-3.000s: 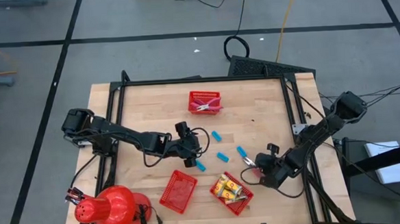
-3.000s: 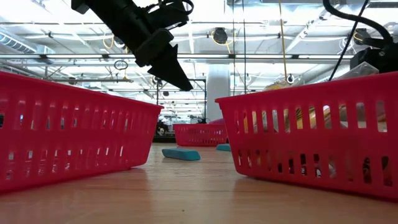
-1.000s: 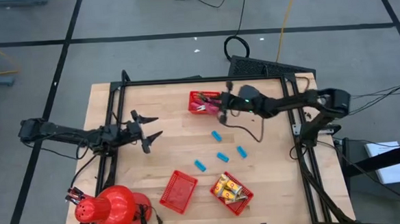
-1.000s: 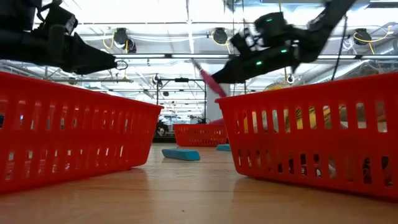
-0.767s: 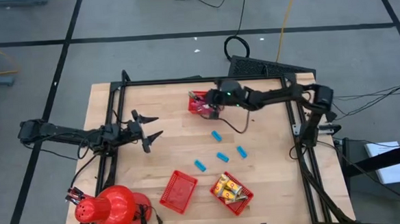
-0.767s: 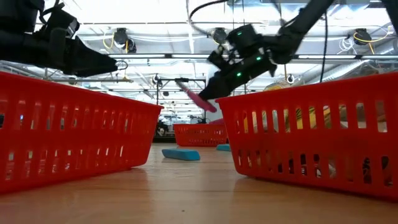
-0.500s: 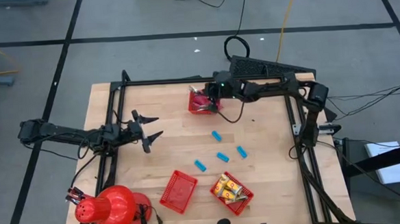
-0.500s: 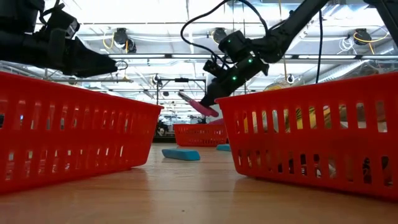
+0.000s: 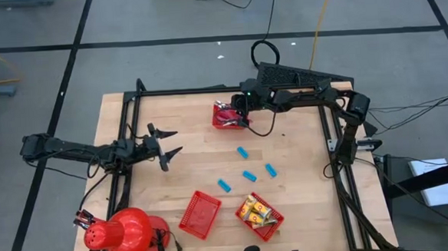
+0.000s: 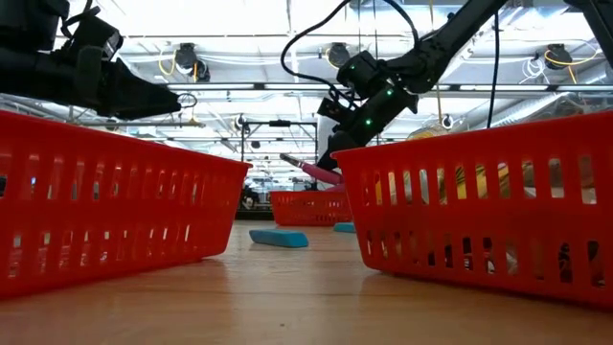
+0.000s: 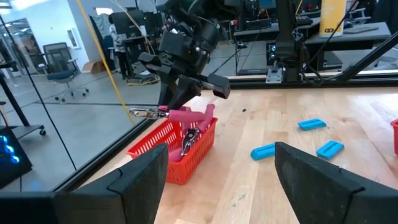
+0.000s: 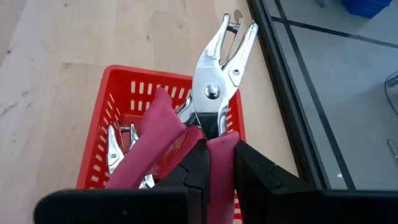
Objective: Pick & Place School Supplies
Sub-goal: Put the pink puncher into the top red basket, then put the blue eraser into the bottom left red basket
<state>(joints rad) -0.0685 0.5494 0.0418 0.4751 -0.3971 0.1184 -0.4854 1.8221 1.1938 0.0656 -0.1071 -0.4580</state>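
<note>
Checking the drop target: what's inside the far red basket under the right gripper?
The far basket already holds at least one pink-handled metal tool. The right gripper, shut on another tool, hangs above and covers the rest of the inside.

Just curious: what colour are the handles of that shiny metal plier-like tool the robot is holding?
Pink-red handles on the metal tool, clearest in the right wrist view.

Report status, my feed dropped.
Right pincer shut on pink-handled tool, above far basket. Left pincer open, waiting table-left. Four blue blocks still loose. Nothing blocking.
</note>
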